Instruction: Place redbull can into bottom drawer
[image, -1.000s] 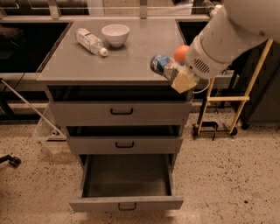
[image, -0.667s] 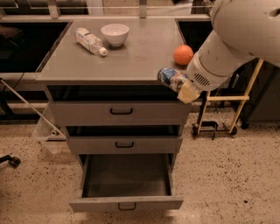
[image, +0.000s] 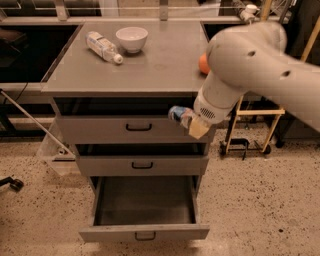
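My gripper (image: 189, 121) is shut on the redbull can (image: 177, 113), a small silver and blue can held sideways in front of the top drawer's right end, below the cabinet top. The bottom drawer (image: 144, 232) is pulled open, showing its deep dark-grey interior, down and to the left of the can. My big white arm (image: 250, 60) comes in from the upper right and hides most of the orange ball (image: 203, 64).
A clear plastic bottle (image: 103, 46) and a white bowl (image: 132, 38) lie at the back left of the cabinet top (image: 130, 67). The two upper drawers are closed. A yellow-framed cart (image: 250, 130) stands right of the cabinet. Speckled floor lies in front.
My gripper has carried the can off the cabinet top, down and to the left, to the front of the top drawer. The arm now covers most of the orange ball.
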